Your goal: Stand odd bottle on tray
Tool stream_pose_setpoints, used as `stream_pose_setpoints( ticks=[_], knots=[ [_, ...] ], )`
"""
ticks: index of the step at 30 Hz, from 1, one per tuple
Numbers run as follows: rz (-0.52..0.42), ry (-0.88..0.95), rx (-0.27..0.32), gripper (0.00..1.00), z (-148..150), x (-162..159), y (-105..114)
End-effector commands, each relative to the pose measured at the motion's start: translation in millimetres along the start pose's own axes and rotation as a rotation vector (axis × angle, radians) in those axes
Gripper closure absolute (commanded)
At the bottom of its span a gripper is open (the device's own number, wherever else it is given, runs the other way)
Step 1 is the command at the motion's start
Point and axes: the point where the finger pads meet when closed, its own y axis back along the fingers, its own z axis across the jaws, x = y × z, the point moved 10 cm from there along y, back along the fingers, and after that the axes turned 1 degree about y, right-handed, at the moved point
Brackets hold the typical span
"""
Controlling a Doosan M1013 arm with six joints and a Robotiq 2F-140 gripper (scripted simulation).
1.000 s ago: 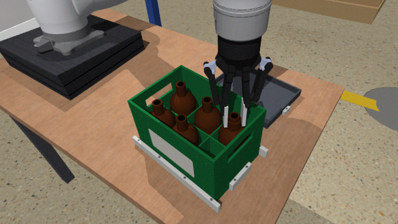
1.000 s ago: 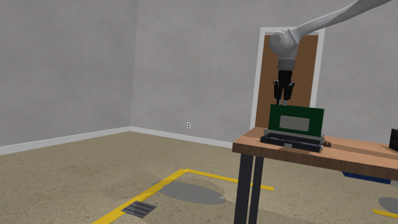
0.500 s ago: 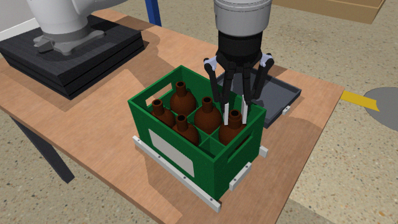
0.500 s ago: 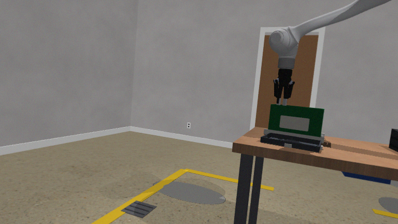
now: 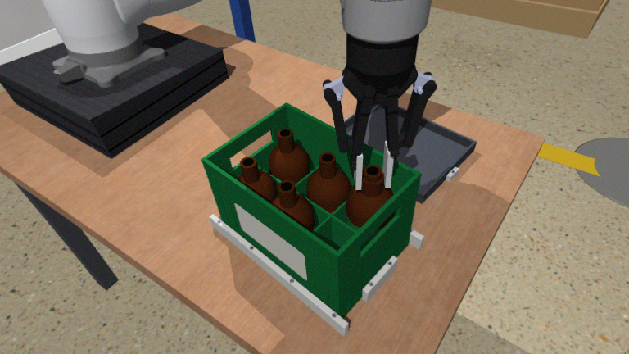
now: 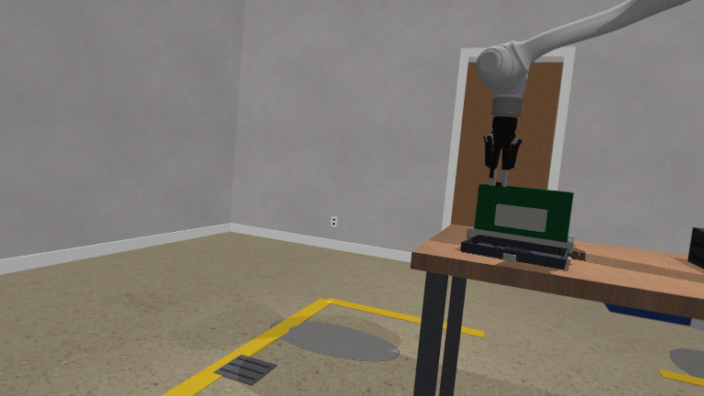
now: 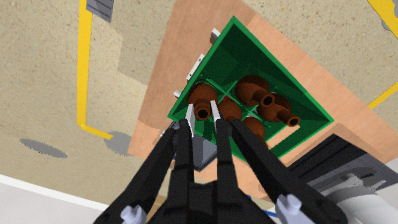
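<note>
A bare industrial robot cell: yellow floor tape, speckled concrete floor, grey walls, a pedestal-mounted arm on a wooden worktop.

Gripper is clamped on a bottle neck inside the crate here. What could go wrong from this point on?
1. The gripper pinches only the neck of the bottle; the wide body could swing or slip during the lift.
2. That body sits close to the crate wall and dividers, so it might catch and tug the crate.
3. The tray lies right behind the crate; a low carry could clip the crate rim.
</note>
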Motion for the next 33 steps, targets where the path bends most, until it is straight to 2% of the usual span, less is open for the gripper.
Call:
stream_pose_setpoints(
  ticks=[1, 16, 33],
  knots=[
    [0.0, 0.0, 0.0, 1.0, 0, 0, 3],
    [0.0, 0.0, 0.0, 1.0, -1, 0, 14],
    [0.0, 0.0, 0.0, 1.0, -2, 0, 16]
  ],
)
